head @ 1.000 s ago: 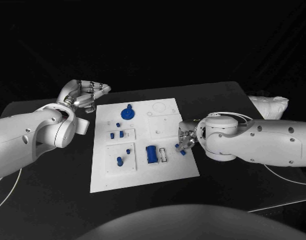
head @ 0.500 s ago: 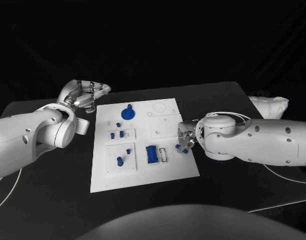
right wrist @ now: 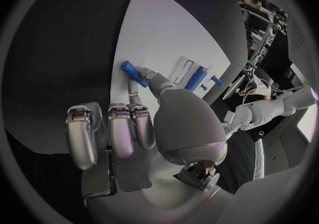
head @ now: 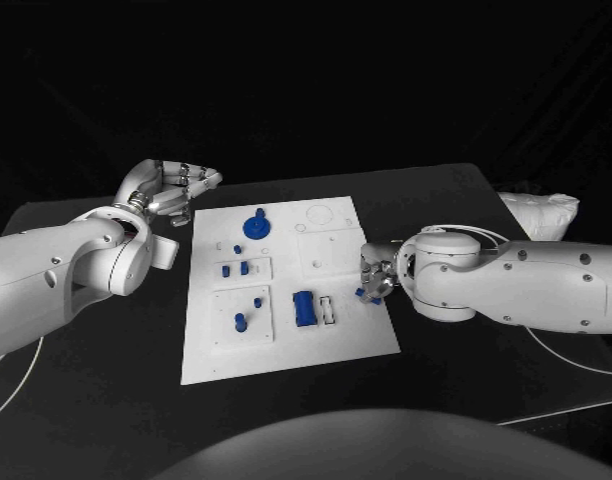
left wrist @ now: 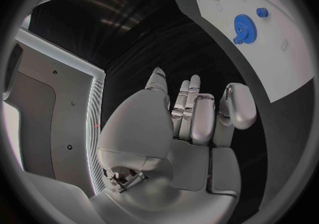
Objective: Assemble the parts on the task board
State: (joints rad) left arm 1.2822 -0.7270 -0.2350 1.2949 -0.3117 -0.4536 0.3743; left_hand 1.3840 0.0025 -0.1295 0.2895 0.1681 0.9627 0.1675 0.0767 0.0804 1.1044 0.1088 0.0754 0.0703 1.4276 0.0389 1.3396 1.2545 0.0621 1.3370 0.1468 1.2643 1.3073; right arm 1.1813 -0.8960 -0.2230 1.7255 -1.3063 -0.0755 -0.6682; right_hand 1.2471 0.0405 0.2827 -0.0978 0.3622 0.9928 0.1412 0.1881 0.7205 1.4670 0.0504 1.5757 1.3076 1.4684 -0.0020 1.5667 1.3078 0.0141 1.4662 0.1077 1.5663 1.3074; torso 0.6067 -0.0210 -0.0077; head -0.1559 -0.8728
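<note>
— White board lay mid-table; where was the part?

— Small blue peg, on the board's right edge, touching my right hand's fingertips. Whether they clamped it, I couldn't tell. It seemed light, stiff, slippery; I'd pinch mid-length. My left hand hung curled, empty.

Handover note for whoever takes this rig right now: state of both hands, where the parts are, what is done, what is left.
Left hand: off the task board's far left corner, fingers curled, holding nothing.
Right hand: at the board's right edge, fingertips on a small blue part lying there; whether it is truly gripped cannot be told.
On the board: blue gear at the far end, small blue pegs mid-left, a blue block near the middle.
Left to do: seat the part at the right hand; other sockets look unfilled.
</note>
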